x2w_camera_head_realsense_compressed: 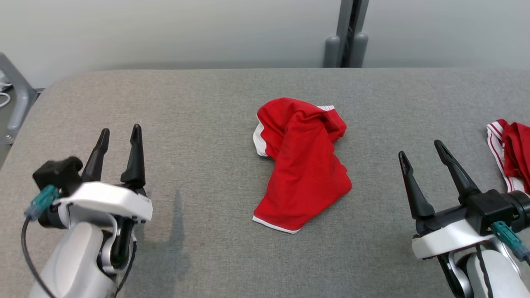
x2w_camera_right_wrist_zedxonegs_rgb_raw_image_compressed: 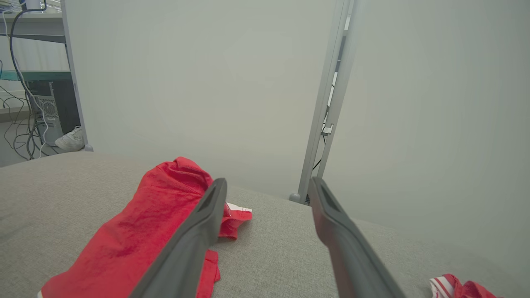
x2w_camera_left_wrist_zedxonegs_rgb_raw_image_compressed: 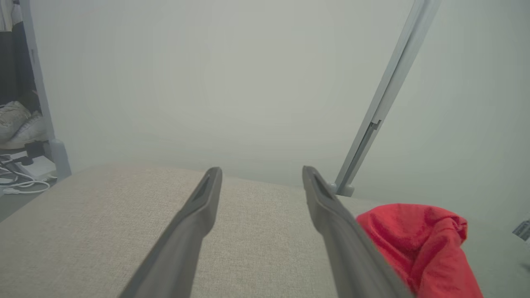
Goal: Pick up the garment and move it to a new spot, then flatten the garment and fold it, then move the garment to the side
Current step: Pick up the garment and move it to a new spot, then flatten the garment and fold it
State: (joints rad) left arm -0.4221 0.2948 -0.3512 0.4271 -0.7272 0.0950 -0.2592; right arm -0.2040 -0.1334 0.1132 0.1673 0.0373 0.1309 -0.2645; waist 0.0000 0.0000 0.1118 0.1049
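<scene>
The garment (x2w_camera_head_realsense_compressed: 300,165), red with white trim, lies crumpled near the middle of the grey table (x2w_camera_head_realsense_compressed: 198,103). It is not flat. Its upper part is bunched and folded over itself, and its lower part spreads toward the near edge, ending in a thin white hem. A white band shows at its left side.

The left gripper (x2w_camera_head_realsense_compressed: 120,128) is at the lower left of the head view, well apart from the garment. Its 2 fingers stand wide apart and hold nothing, and the table cloth shows between them. In the left wrist view the garment (x2w_camera_left_wrist_zedxonegs_rgb_raw_image_compressed: 414,240) lies past the finger on that view's right, partly hidden by it.

The right gripper (x2w_camera_head_realsense_compressed: 420,148) is at the lower right, also well apart from the garment. Its 2 fingers are spread wide too, with nothing between them. In the right wrist view the garment (x2w_camera_right_wrist_zedxonegs_rgb_raw_image_compressed: 136,240) lies on that view's left, partly behind 1 finger. The fingertips of neither gripper touch the table.

A 2nd cloth (x2w_camera_head_realsense_compressed: 511,153), red with white stripes, lies at the right edge of the table, near the right gripper.

Behind the table stand a pale wall (x2w_camera_head_realsense_compressed: 165,33) and a grey post (x2w_camera_head_realsense_compressed: 348,37). In the left wrist view, shoes (x2w_camera_left_wrist_zedxonegs_rgb_raw_image_compressed: 20,124) are on the floor at the far left.
</scene>
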